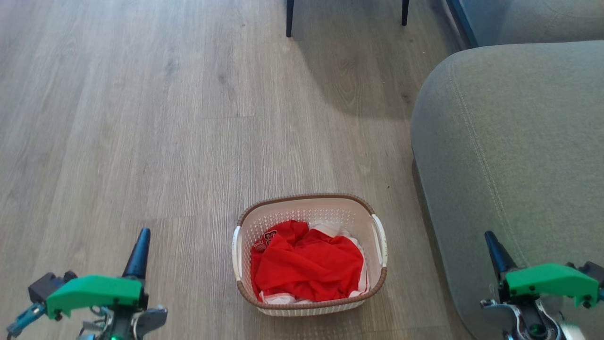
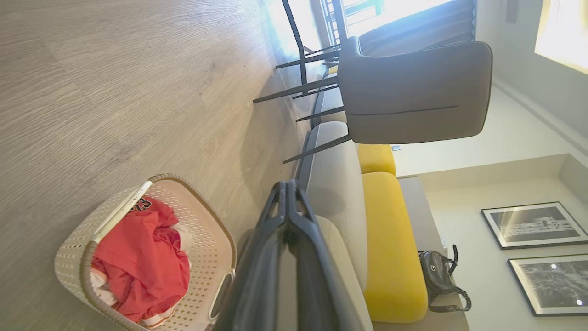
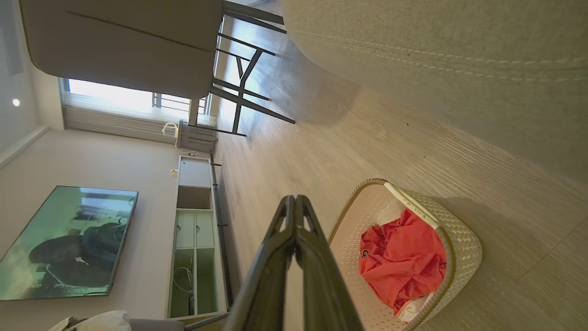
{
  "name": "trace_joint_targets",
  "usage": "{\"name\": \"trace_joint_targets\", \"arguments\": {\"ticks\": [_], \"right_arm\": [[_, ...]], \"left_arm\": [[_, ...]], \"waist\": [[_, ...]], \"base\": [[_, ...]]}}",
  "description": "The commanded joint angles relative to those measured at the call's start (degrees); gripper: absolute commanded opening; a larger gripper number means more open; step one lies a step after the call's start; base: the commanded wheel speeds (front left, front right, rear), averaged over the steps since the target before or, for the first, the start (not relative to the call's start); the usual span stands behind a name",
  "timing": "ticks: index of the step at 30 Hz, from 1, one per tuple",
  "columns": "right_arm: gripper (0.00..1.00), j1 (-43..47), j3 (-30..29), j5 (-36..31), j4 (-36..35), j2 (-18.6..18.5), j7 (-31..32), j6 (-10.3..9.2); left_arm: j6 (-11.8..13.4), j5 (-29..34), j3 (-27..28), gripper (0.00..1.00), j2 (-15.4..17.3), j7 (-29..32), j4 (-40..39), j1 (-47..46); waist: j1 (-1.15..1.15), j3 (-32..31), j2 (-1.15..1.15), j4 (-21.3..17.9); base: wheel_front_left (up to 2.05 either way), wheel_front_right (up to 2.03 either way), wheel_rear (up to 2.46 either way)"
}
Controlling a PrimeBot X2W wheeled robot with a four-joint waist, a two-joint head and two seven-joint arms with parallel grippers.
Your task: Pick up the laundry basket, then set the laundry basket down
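A small rounded-rectangular cream-white perforated plastic laundry basket [image 1: 306, 196] with a brown woven-look rim and two white side handles stands on a grey-brown wood-look plank floor [image 1: 141, 118]. It sits low in the middle of the head view, between the two arms and just beside the rounded corner of a grey-green fabric sofa [image 1: 519, 141]. A crumpled red garment [image 1: 306, 264] lies inside it over some white cloth.

The left gripper [image 2: 287, 184] hangs above the floor to the basket's left, well apart from it. Its two long dark fingers are pressed together at the tips with nothing between them. The right gripper [image 3: 294, 198] is on the basket's other side, in front of the sofa, and its fingers are likewise clenched on nothing.

Farther back a grey upholstered chair [image 2: 413, 92] stands on thin black legs and casts a shadow on the planks. Yellow cushions [image 2: 390, 239] lie along the sofa, with a dark handbag [image 2: 441, 280] behind them and framed black-and-white pictures [image 2: 533, 225] on the pale wall. Across the room a flat television [image 3: 64, 243] hangs beside a white open-shelved cabinet [image 3: 195, 239], near a bright window [image 3: 119, 99].
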Motion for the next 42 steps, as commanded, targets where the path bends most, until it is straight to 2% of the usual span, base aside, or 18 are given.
{"name": "trace_joint_targets", "arguments": {"ticks": [1,25,42], "right_arm": [[0.00,-3.7,0.4,1.9,-2.0,-1.2,0.5,0.07],[0.00,-4.9,-2.0,17.2,-2.2,-1.2,4.6,0.08],[0.00,-4.9,-2.3,16.9,-2.1,-0.9,4.9,0.08]], "left_arm": [[-0.6,-1.8,2.4,0.00,0.2,0.5,-1.7,-3.7],[-2.4,-17.3,5.0,0.00,-0.1,4.6,-0.9,-6.3],[-2.4,-17.2,5.1,0.00,-0.2,4.7,-0.9,-6.3]], "waist": [[0.00,0.0,0.00,0.0],[0.00,-0.2,0.00,-0.5],[0.00,-0.2,0.00,-0.5]], "base": [[0.00,0.00,0.00],[0.00,0.00,0.00],[0.00,0.00,0.00]]}}
